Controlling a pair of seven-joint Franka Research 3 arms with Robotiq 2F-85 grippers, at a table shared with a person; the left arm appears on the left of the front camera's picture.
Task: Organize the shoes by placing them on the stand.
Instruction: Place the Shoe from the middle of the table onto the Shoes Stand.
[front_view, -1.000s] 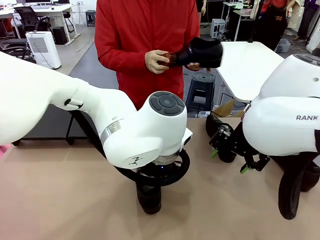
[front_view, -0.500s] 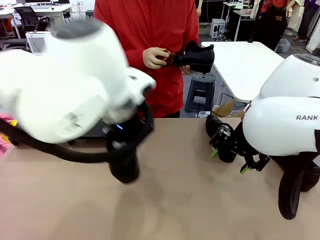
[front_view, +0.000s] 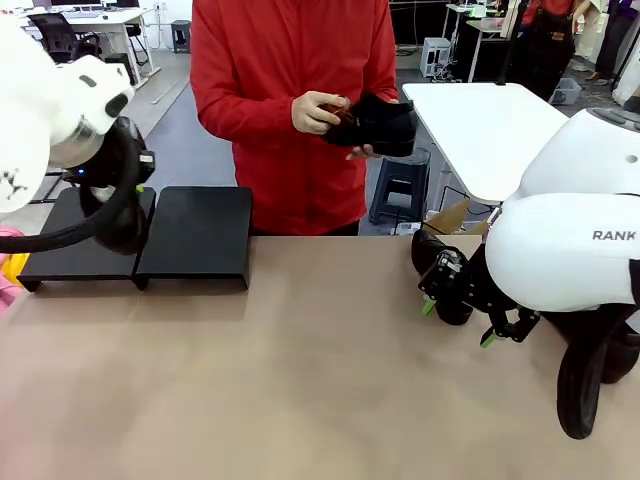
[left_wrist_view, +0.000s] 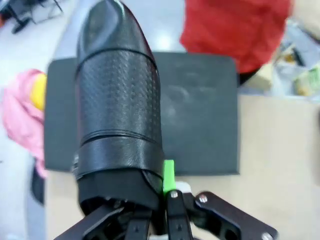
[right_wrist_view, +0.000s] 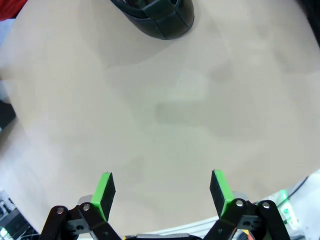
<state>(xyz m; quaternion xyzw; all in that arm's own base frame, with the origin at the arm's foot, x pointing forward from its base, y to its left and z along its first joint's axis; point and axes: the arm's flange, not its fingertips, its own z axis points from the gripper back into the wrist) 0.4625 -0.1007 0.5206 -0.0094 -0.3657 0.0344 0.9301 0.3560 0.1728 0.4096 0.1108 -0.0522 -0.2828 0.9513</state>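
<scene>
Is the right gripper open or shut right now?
Open. The right gripper has its green pads standing wide apart over the table, with nothing between them.

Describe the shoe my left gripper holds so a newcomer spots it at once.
Find the black stand at the table's far left. Over its left part hangs the left gripper, shut on a glossy black shoe. It alone is in a gripper: a second shoe is in the person's hands, a third shoe lies on the table by the right gripper.

Broad tabletop (front_view: 300, 380) lies open between the stand (front_view: 195, 235) and the right-side shoe (front_view: 425, 250).
</scene>
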